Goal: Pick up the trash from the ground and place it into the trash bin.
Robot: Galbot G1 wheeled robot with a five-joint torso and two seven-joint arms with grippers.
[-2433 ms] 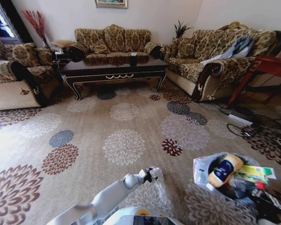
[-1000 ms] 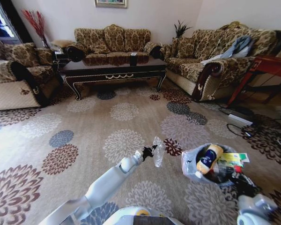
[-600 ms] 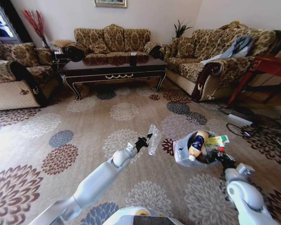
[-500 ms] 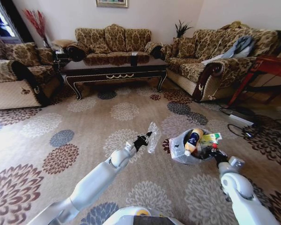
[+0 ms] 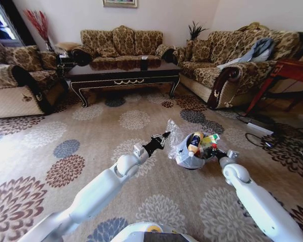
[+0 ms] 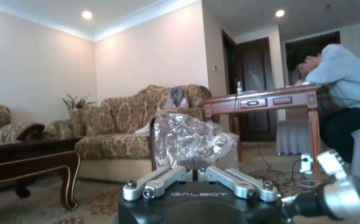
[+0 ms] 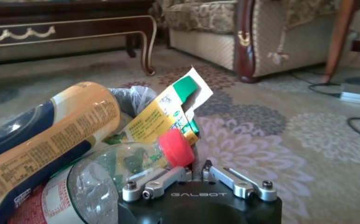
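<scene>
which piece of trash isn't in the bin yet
The crumpled clear plastic wrapper, pinched in the left gripper just beside the trash bin. The yellow bottle and the rest sit inside the bin, which the right gripper holds up.

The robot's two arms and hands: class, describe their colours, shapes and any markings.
Both arms are smooth, rounded tubes in white to light grey with ball-like joints. The left hand and right hand are black. Up close, each has a black base marked GALBOT in pale letters, with silver metal linkage bars fastened by round bolts.
</scene>
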